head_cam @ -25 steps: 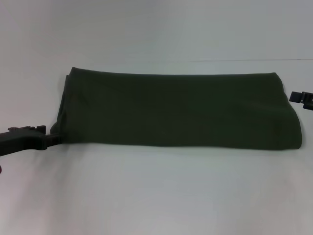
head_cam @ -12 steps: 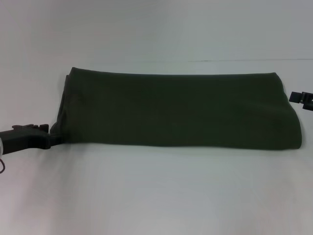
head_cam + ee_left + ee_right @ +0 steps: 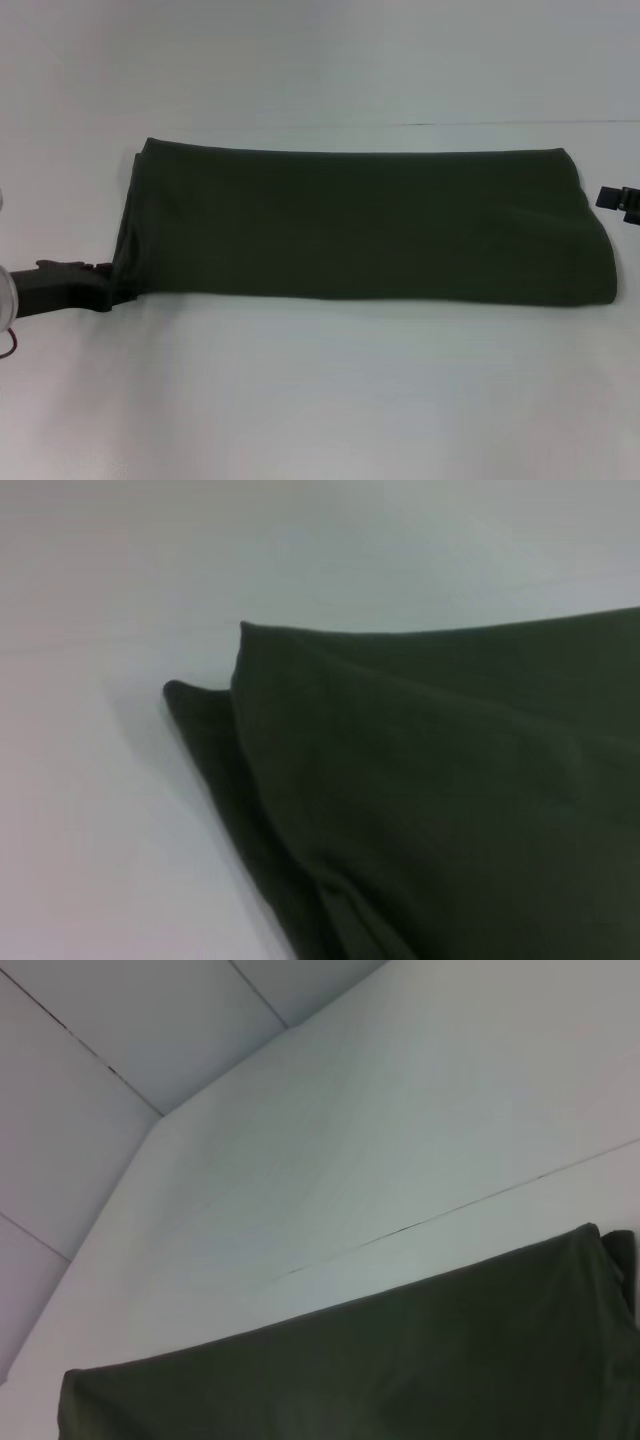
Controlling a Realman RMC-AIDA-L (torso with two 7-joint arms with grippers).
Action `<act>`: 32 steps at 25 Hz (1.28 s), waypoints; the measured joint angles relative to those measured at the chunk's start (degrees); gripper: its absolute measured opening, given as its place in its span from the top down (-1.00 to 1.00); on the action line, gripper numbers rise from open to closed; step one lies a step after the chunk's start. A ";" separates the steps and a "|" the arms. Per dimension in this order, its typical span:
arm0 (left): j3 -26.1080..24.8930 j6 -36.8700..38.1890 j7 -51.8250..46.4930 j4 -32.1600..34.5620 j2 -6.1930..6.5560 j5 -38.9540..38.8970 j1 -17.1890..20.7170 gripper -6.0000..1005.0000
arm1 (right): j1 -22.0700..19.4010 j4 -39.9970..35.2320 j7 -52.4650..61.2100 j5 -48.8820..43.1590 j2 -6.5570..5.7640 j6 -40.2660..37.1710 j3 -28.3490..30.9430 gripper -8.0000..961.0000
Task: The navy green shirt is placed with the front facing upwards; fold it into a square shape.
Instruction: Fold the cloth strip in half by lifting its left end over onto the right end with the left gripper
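Note:
The navy green shirt (image 3: 360, 225) lies folded as a long, plain dark-green band across the white table, with no lettering showing. My left gripper (image 3: 112, 288) is at the shirt's near left corner, touching the cloth edge. The left wrist view shows the layered far left corner close up, without my fingers. My right gripper (image 3: 612, 198) is at the far right of the head view, just off the shirt's right end and apart from it. The right wrist view shows the shirt's far edge (image 3: 400, 1370).
The white table (image 3: 320, 400) spreads bare in front of the shirt. A thin seam line (image 3: 500, 124) runs across the surface behind it. Wall panels (image 3: 120, 1030) rise beyond the table.
My left gripper has sunk slightly lower at the shirt's near left corner, and the arm has moved slightly to the right. The shirt and the right gripper have barely moved.

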 joint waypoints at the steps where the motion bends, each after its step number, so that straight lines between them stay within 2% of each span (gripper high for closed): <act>1: -0.09 -0.11 -0.40 0.25 -0.01 -0.02 -0.04 -0.16 | -0.01 -0.02 0.00 0.02 -0.03 0.08 0.00 -0.62; 12: -0.13 -1.45 -1.06 0.27 0.28 0.24 -0.59 0.34 | -0.20 -0.09 0.00 0.10 -0.11 0.36 -0.03 -0.62; 21: 0.11 -2.07 -1.08 0.20 0.29 0.38 -0.70 1.00 | -0.29 -0.04 0.00 -0.11 -0.36 0.61 -0.02 -0.62; 32: -0.71 -1.33 -1.24 1.86 0.29 0.41 0.36 0.98 | -1.11 0.00 2.29 -3.08 -1.96 0.62 -0.42 -0.62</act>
